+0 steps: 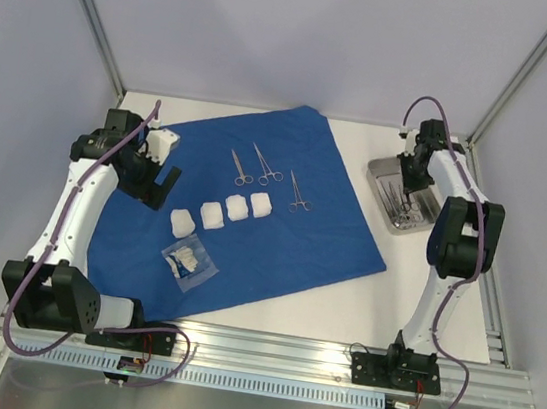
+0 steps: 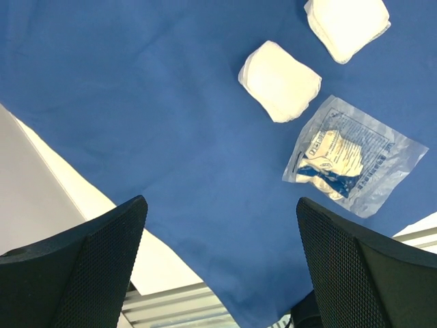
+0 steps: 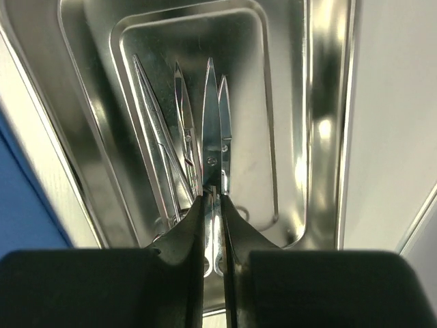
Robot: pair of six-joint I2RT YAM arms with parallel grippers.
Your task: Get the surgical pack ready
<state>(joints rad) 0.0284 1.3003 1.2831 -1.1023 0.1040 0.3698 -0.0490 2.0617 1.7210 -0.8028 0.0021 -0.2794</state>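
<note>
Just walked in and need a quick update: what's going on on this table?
The right end effector is shut on a pair of scissors in the steel tray. The left end effector hangs open over the edge of the blue drape, holding nothing. Three instruments, four gauze squares and a clear packet lie on the spread drape.

A robotics lab test cell: a white table [image 1: 340,314] is boxed in by bare pale panels [image 1: 297,26] and aluminium frame posts [image 1: 90,24] at upper left and upper right. A cabled left arm [image 1: 76,209] and right arm [image 1: 439,287] are bolted to a slotted aluminium rail [image 1: 274,351] along the bottom. A blue drape [image 1: 285,196] at centre and scissors [image 3: 217,137] in a steel tray [image 1: 382,184] at right give it a surgical-practice look
</note>
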